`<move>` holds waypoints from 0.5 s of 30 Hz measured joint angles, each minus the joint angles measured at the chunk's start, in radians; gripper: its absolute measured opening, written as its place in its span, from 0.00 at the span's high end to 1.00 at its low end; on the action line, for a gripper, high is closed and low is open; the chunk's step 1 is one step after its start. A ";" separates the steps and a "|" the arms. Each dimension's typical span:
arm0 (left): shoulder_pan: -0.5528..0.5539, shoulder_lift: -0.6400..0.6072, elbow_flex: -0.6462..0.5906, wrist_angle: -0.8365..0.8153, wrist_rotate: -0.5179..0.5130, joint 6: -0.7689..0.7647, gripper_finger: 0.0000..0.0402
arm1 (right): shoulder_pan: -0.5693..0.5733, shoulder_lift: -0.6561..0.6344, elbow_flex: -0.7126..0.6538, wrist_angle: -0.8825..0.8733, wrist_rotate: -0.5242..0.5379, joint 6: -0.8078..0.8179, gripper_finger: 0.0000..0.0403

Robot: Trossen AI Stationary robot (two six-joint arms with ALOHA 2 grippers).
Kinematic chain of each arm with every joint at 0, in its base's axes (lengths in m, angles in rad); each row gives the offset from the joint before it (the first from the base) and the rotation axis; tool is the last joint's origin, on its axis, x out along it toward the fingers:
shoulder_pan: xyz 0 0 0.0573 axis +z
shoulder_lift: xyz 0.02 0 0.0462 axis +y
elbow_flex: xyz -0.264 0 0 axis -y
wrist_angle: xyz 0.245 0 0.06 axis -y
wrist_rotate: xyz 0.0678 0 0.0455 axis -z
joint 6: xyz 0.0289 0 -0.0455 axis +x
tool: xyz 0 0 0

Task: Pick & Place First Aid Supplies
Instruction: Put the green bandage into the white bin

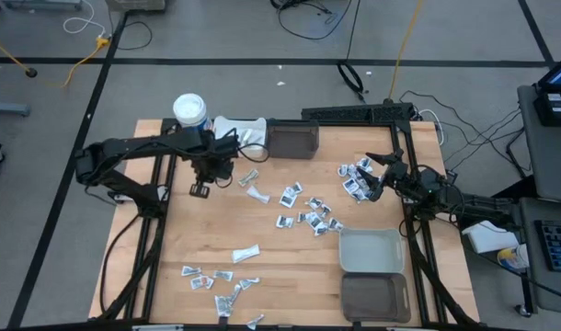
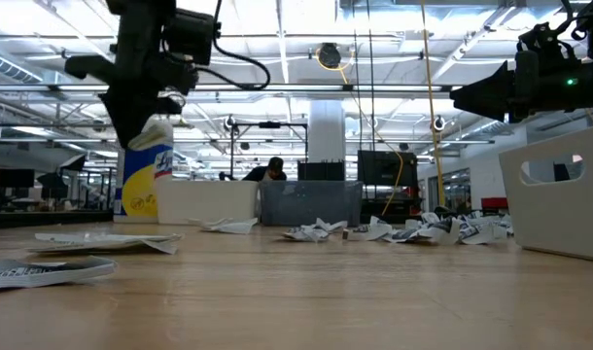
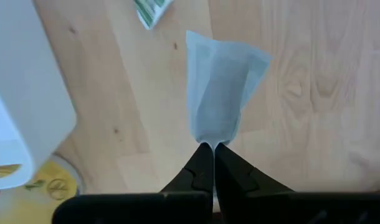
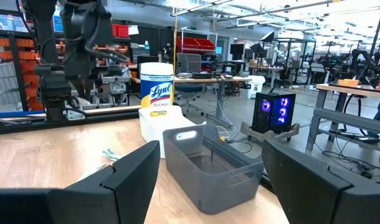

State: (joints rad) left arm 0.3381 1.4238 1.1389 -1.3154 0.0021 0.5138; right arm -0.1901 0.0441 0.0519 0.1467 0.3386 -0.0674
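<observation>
On the wooden worktop [image 1: 290, 267], at the far left corner, stands a white tub [image 1: 190, 110] with a yellow label; just beside it sits a white bin [image 1: 241, 130], then a dark bin [image 1: 292, 140]; the left arm reaches in from the left edge, and its pincer [image 1: 200, 188] hangs above the boards near those bins; in the left wrist view its fingers [image 3: 199, 171] are clenched on the end of a pale sachet [image 3: 222, 87], which dangles from the tips over bare wood; the low view shows that arm raised well above the surface, beside the tub. In the near left part of the worktop lie a long white sachet [image 1: 246, 253] and a scatter of small printed packets [image 1: 214, 279]; towards the middle sit another white sachet [image 1: 257, 194] and a loose cluster of square packets [image 1: 310, 216]; further right a heap of packets [image 1: 356, 179] lies just beside the right pincer [image 1: 380, 171]; that pincer is released, its jaws spread wide and grasping nothing, as the right wrist view shows with the two dark fingers [image 4: 124, 177] far apart and the dark bin seen between them. Near the right front corner rest a grey bin [image 1: 371, 250] and, touching it on the near side, a darker bin [image 1: 374, 297].
</observation>
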 joint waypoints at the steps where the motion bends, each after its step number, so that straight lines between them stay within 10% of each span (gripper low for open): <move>1: -0.004 0.001 0.013 -0.004 0.000 0.000 0.99 | 0.000 0.000 0.000 0.000 0.000 0.000 0.31; 15: 0.047 0.065 0.044 -0.002 0.049 0.044 0.99 | 0.000 0.000 0.000 0.000 0.000 0.000 0.31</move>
State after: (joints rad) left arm 0.3850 1.4888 1.1832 -1.3169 0.0510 0.5578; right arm -0.1901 0.0441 0.0517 0.1467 0.3386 -0.0677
